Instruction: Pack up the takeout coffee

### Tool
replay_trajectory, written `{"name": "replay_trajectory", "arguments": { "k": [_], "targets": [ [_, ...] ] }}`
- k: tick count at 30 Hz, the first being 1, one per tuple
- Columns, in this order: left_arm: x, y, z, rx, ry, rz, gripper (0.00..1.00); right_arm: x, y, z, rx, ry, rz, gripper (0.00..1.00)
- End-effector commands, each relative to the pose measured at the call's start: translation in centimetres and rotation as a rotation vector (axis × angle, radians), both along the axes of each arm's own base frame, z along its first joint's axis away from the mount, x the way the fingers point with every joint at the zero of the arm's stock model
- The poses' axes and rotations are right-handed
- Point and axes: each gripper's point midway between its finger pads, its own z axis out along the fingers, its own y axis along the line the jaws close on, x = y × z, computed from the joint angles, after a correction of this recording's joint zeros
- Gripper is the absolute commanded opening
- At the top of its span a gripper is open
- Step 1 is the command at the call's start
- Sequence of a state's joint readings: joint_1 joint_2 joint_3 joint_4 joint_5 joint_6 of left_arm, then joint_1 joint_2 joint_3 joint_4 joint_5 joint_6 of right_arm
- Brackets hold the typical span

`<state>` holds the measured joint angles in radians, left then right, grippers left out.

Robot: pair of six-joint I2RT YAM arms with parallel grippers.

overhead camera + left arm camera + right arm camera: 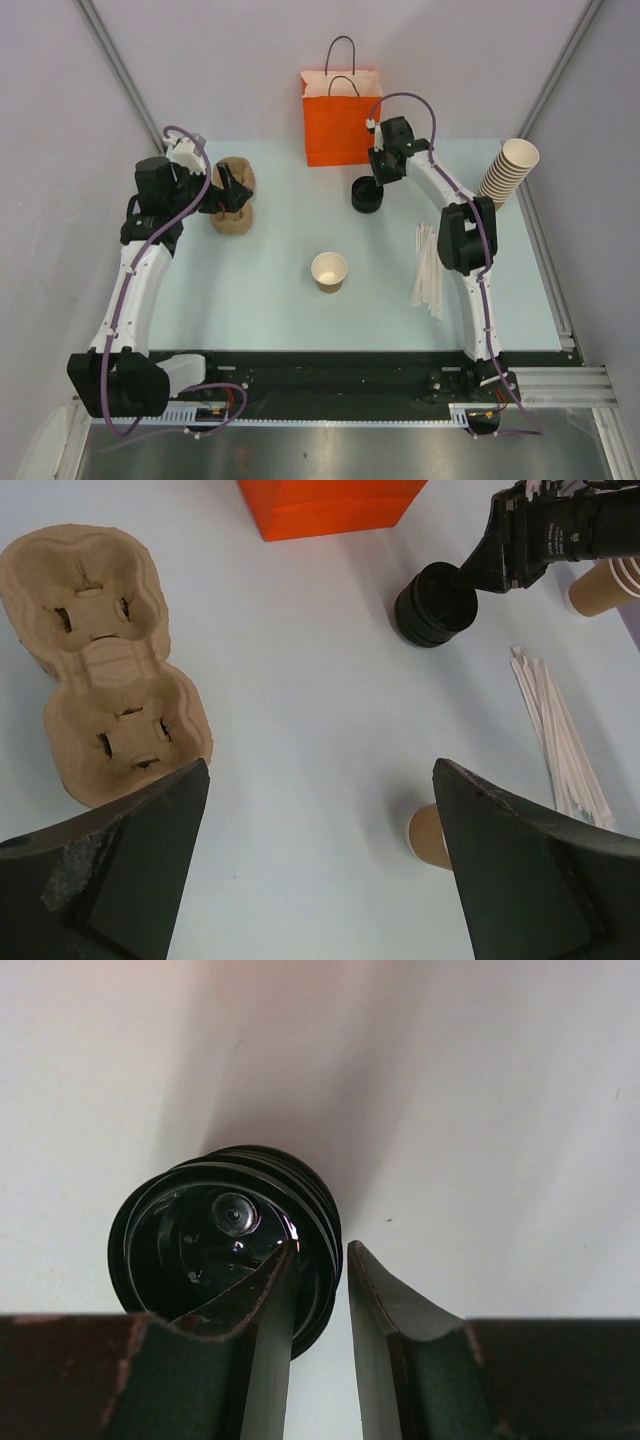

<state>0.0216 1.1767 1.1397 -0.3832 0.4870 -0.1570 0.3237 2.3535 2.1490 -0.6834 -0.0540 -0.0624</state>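
Observation:
A lidless brown paper cup point(329, 271) stands upright mid-table, and its side shows by my left fingertip point(430, 835). The takeout coffee, a cup with its lid on, is not in view. A stack of black lids point(366, 195) point(225, 1245) sits in front of the orange bag point(340, 115). My right gripper point(322, 1250) straddles the top lid's rim, one finger inside the lid and one outside, with a narrow gap showing. My left gripper point(320, 770) hangs wide open and empty beside the brown pulp cup carrier point(100, 660).
A leaning stack of tan paper cups point(508, 170) stands at the right table edge. White paper-wrapped sticks point(428, 270) lie beside the right arm. The cup carrier point(240, 220) sits at the left, under my left gripper point(232, 190).

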Motion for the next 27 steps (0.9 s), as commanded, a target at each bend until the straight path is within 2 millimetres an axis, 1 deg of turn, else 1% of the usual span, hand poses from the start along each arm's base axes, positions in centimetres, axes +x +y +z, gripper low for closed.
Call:
{"name": "replay_trajectory", "arguments": {
  "k": [1, 4, 7, 10, 12, 14, 15, 17, 23, 27],
  "targets": [
    [0.3, -0.7, 2.0, -0.019, -0.053, -0.029, 0.99, 1.1, 0.6, 5.3, 0.019, -0.119, 0.004, 0.32],
    [0.4, -0.7, 2.0, -0.022, -0.048, -0.028, 0.99, 1.1, 0.6, 5.2, 0.016, -0.118, 0.005, 0.31],
    [0.5, -0.7, 2.0, -0.024, -0.049, -0.028, 1.0, 1.0, 0.7, 5.1, 0.013, -0.117, 0.007, 0.29],
    [0.5, -0.7, 2.0, -0.025, -0.045, -0.028, 0.99, 1.1, 0.6, 5.1, 0.009, -0.119, 0.003, 0.19],
    [0.5, -0.7, 2.0, -0.025, -0.044, -0.028, 1.0, 1.1, 0.5, 5.3, 0.009, -0.124, 0.001, 0.16],
    [0.6, -0.7, 2.0, -0.025, -0.044, -0.028, 0.99, 1.1, 0.4, 5.6, 0.01, -0.127, 0.001, 0.12],
    [0.6, -0.7, 2.0, -0.025, -0.044, -0.028, 0.99, 1.1, 0.5, 5.8, 0.014, -0.13, 0.003, 0.04],
    [0.6, -0.7, 2.0, -0.026, -0.045, -0.028, 1.0, 1.2, 0.3, 6.3, 0.016, -0.138, 0.003, 0.0],
    [0.4, -0.9, 1.6, -0.027, -0.034, -0.041, 0.99, 1.0, -0.5, 7.5, 0.06, -0.137, 0.004, 0.0],
    [0.5, -1.2, 1.6, -0.022, -0.032, -0.062, 1.0, 0.8, -0.6, 8.3, 0.109, -0.137, 0.015, 0.0]
  ]
}}
